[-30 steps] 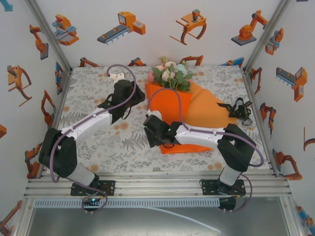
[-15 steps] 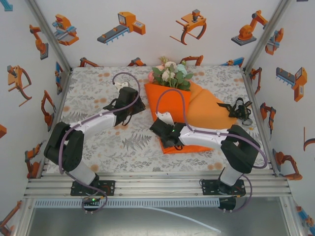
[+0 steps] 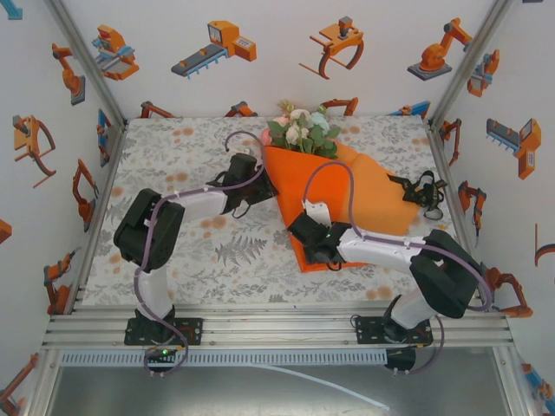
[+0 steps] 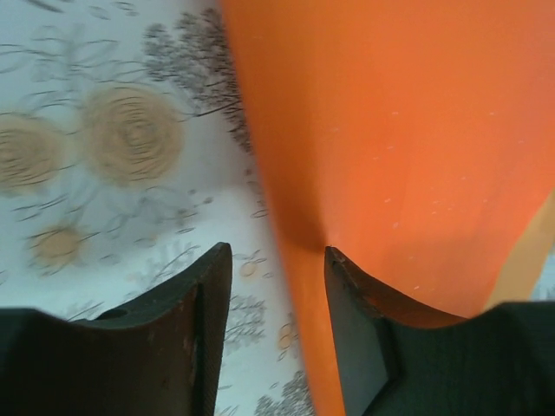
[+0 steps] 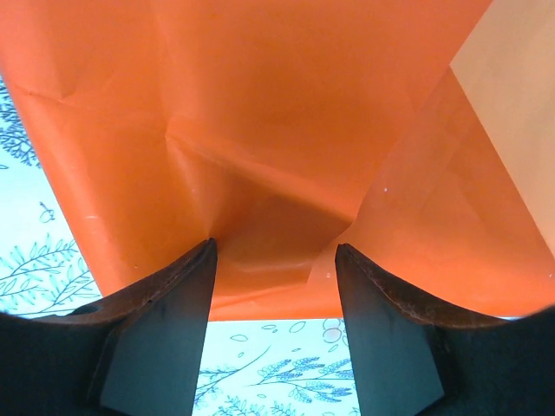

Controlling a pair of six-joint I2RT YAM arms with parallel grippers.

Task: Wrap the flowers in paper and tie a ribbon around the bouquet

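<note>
Grey floral cloth covers the tabletop. At centre-left of the top view, the left hand sits at the left edge of the orange paper, its fingers apart with that edge running between them. The flowers poke from the sheet's upper end. At lower centre, the right hand holds its fingers apart at the paper's creased near edge. The black ribbon lies at the sheet's right side.
</note>
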